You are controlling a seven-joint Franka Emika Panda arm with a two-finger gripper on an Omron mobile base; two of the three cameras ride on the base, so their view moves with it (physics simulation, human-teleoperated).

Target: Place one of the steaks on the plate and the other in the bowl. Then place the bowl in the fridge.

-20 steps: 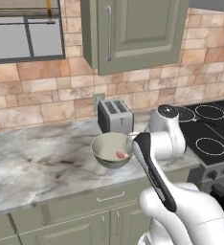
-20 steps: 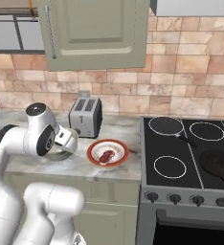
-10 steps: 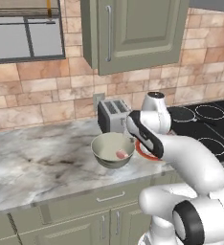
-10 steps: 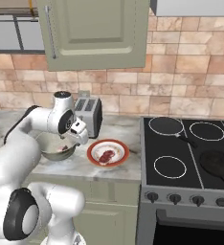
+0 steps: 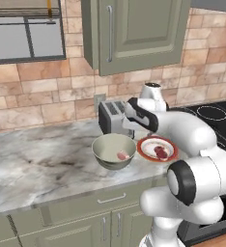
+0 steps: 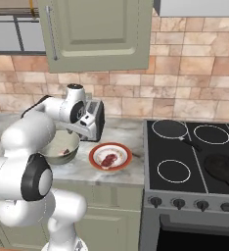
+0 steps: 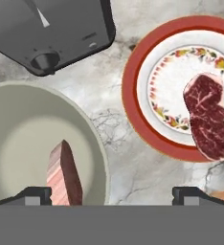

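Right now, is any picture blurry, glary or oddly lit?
Left base view: soft, even light, faint shadow under the bowl. Right base view: slightly soft edges, no glare on the stove. Hand view: sharpest, showing the plate pattern and steak marbling clearly.

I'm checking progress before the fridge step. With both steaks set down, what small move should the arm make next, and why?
Probably shift the open gripper over the bowl's near rim and lower to grasp it. One steak already lies in the bowl, the other steak on the plate, and nothing is held, so the bowl is what's left to carry.
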